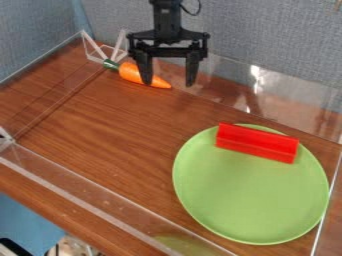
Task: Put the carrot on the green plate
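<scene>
Jaws spread wide and empty: the black gripper [168, 76] points straight down over the far left part of the brown wood-grain counter [94, 130], holding nothing. Its two fingers stand on either side of the small orange toy carrot [143, 75] — one finger [143, 69] crosses in front of the carrot's middle, the other hangs just past the pointed end, toward the right of the view.

The carrot lies flat on the counter near the back wall, its long axis running roughly left to right, with the short green stem tip at the left and the taper aimed slightly toward the camera on the right. Whether the fingertips have reached the counter cannot be told from this view.

What the coming move turns on, as I judge it, is this straddle: the fingers line up along the carrot's length rather than across it, so closing may catch it end to end.

Well apart, at the near right, sits the large round light-green plate [227, 205], already carrying a red rectangular block [257, 142] on its far side.
</scene>
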### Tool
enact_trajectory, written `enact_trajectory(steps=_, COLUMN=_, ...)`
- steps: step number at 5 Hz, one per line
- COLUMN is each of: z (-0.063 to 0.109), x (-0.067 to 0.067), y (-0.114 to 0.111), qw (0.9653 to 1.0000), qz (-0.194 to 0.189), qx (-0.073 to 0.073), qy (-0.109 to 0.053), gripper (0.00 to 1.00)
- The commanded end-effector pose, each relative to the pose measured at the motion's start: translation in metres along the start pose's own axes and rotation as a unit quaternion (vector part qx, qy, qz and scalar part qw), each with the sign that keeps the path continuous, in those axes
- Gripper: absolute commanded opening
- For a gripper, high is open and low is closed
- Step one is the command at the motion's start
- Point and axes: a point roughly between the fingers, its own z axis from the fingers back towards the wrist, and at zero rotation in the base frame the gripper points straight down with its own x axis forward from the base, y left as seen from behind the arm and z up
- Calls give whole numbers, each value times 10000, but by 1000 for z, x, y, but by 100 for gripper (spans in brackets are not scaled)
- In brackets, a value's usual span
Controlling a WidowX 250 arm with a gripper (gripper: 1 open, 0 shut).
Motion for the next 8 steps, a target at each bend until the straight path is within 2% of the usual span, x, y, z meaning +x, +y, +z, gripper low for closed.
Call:
enact_trajectory(steps=1, z=4, x=16, y=-12, qw=9979, qz=453, qx=-311, qy=-353, gripper=100)
enact_trajectory(steps=2, z=-11, x=24, y=-17, qw=9952, qz=772, qx=-467, qy=-366, gripper=100)
enact_trajectory(steps=4, z=6, x=36, y=-28, qw=9880, qz=1364, qx=-626, qy=-375, gripper=100)
enact_trajectory(steps=5, z=13, x=40, y=-33, qw=9830, qz=1661, qx=-697, qy=-359, gripper=100)
enact_trajectory(steps=7, z=19, x=42, y=-46, qw=9685, qz=2319, qx=-848, qy=-315, gripper=100)
enact_trajectory(steps=8, z=17, x=48, y=-47, qw=9601, qz=2629, qx=-910, qy=-280, gripper=0)
